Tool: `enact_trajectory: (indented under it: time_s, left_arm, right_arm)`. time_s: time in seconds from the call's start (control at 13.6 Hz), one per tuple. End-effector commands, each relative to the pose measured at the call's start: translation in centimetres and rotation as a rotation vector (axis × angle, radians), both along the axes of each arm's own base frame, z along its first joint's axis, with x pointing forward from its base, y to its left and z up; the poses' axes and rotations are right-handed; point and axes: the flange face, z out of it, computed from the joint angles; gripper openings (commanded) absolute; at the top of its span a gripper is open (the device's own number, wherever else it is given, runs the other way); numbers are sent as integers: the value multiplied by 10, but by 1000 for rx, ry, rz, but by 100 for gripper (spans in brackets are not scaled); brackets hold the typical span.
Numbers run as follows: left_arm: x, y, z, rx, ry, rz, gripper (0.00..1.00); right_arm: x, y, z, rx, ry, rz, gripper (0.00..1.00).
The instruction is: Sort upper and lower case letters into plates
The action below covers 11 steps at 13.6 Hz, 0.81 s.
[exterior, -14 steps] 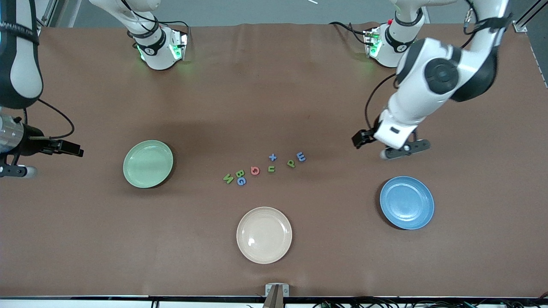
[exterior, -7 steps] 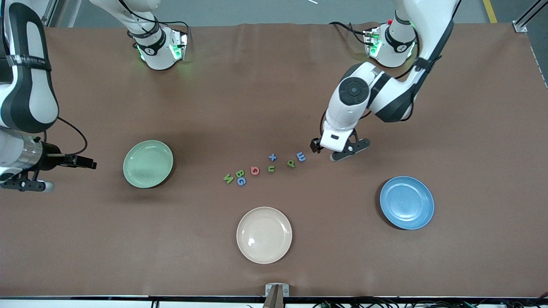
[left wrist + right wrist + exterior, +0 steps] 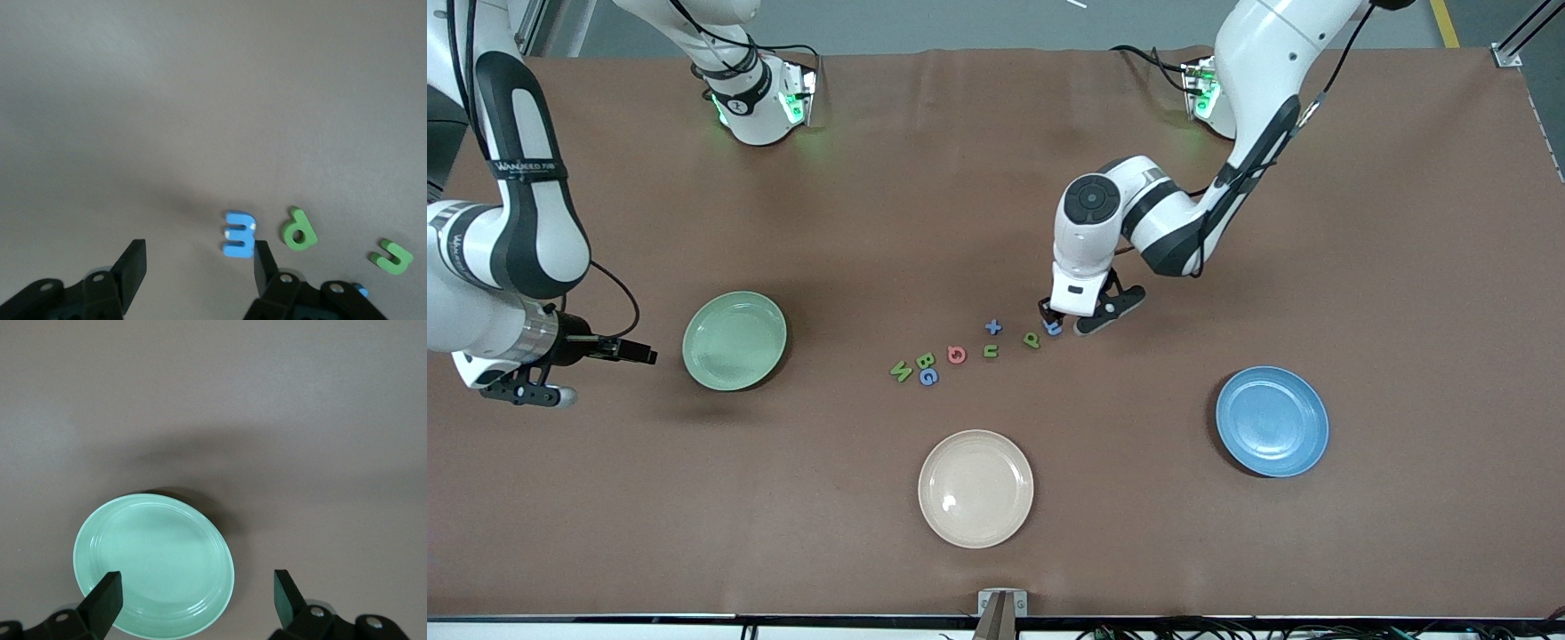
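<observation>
Eight small letters lie in a row mid-table: a green one (image 3: 901, 371), green B (image 3: 925, 359), blue G (image 3: 928, 377), red-pink one (image 3: 957, 355), green u (image 3: 991, 351), blue x (image 3: 993, 327), green p (image 3: 1032, 340) and a blue letter (image 3: 1055, 329). My left gripper (image 3: 1052, 318) is open, low over that blue letter. In the left wrist view the gripper (image 3: 199, 257) has the blue letter (image 3: 239, 235) just off one fingertip (image 3: 261, 257). My right gripper (image 3: 645, 356) is open and empty beside the mint green plate (image 3: 734, 340), which shows empty in the right wrist view (image 3: 153, 547). The blue plate (image 3: 1272, 421) is empty.
A cream-beige plate (image 3: 975, 488) lies nearer to the front camera than the letters. The arm bases stand along the table's back edge. In the left wrist view the green p (image 3: 299, 231) and green u (image 3: 391, 256) lie close beside the blue letter.
My left arm has swung from near the blue plate to the letters and come down at the end blue letter. My right gripper has moved closer to the mint plate.
</observation>
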Motion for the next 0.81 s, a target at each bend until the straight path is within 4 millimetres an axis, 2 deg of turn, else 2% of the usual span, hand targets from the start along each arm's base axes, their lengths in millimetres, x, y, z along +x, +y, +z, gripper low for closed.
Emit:
enact_trajectory:
  time_s: [0.0,0.07,0.22,0.29,0.52,0.66,0.74]
  left_arm:
    - [8,-15,-12,-25,-10,9,67]
    - [8,-17,-17,-41,-12,8,66]
    - [10,-19,-22,-59,-14,11,64]
    - [14,-22,-19,-68,-22,14,62]
    - [17,-26,-28,-74,-12,16,60]
    - [16,-25,-37,-68,0,15,59]
    - [16,-23,-39,-63,0,15,58]
  right_arm:
    - [-9,11,-7,6,-23,0,100]
    - [-10,18,-9,7,-22,1,100]
    - [-10,49,-18,12,-33,-78,100]
    - [-8,76,-20,4,-45,-111,100]
    - [-7,165,-37,-10,-57,-250,99]
    - [-9,226,-63,-20,-70,-403,99]
    - [-10,241,-75,-18,-82,-469,99]
